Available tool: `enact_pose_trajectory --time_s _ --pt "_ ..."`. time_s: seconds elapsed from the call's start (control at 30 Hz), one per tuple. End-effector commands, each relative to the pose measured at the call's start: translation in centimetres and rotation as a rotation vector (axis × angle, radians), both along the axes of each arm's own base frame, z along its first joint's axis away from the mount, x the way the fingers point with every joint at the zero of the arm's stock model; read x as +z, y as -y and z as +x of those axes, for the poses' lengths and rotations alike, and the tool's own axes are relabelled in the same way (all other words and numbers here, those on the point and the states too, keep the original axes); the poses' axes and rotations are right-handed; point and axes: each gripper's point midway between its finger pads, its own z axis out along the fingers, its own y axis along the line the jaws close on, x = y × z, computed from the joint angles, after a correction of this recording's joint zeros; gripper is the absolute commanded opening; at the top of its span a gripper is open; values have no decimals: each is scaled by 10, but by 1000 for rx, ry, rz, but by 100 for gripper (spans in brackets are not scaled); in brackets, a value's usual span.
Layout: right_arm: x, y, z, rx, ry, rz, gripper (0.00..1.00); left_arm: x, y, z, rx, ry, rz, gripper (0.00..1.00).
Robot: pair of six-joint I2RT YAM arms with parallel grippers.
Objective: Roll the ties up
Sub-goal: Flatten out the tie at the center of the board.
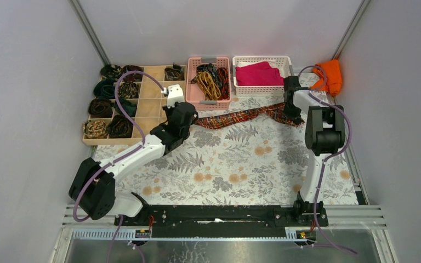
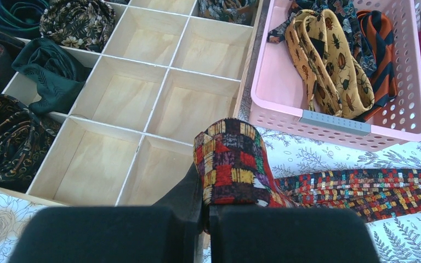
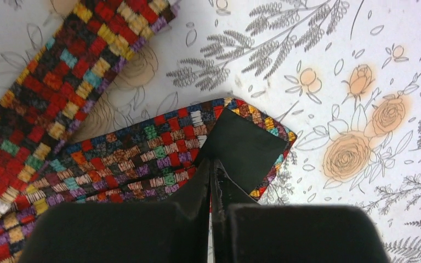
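Note:
A red, yellow and dark checked tie [image 1: 235, 116] lies stretched across the flowered table cover between my two grippers. My left gripper [image 1: 189, 118] is shut on its folded middle beside the wooden tray. In the left wrist view that part [image 2: 233, 164] folds up over the left gripper [image 2: 208, 189]. My right gripper [image 1: 291, 116] is down on the wide end. In the right wrist view the right gripper [image 3: 212, 164] is shut on the tie [image 3: 115, 159] at the edge of its turned-back black lining [image 3: 244, 145].
A wooden divided tray [image 1: 148, 107] at the back left holds several rolled ties [image 1: 112, 101]. The pink basket [image 1: 193, 97] holds loose ties, among them a yellow one [image 2: 334, 71]. A white basket [image 1: 263, 59] holds magenta cloth. An orange cloth [image 1: 329, 75] lies at the back right.

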Motion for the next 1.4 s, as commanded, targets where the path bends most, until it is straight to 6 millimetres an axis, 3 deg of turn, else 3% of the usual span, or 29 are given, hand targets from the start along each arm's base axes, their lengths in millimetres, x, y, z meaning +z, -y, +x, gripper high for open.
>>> enact_pose_trajectory --time_s 0.0,0.1,0.3,0.4,0.5,0.6,0.7,0.93,1.2,1.37 --pt "-30 17 -1 -76 -69 37 0 -2 -5 -3 13 -4 -17 0" --pt "-36 40 8 -123 -74 34 0 -6 -5 -5 12 -14 -16 0" --pt "-38 57 40 -98 -55 30 0 -22 3 -13 -30 -61 -65 0" --pt "-36 53 57 -69 -37 54 1 -34 9 -16 -61 -95 -88 0" --pt "-20 43 69 -62 19 118 7 -45 15 -19 -85 -129 -103 0" --pt "14 28 87 -41 171 199 26 -56 21 -21 -112 -157 -124 0" --pt "32 14 101 -12 234 278 37 -66 25 -22 -123 -179 -125 0" --pt "30 8 121 -8 249 315 41 -70 26 -19 -127 -189 -109 0" --pt "53 9 124 3 317 308 46 -75 25 -19 -122 -200 -94 0" --pt "34 8 131 0 268 319 45 -75 23 -18 -115 -204 -82 0"
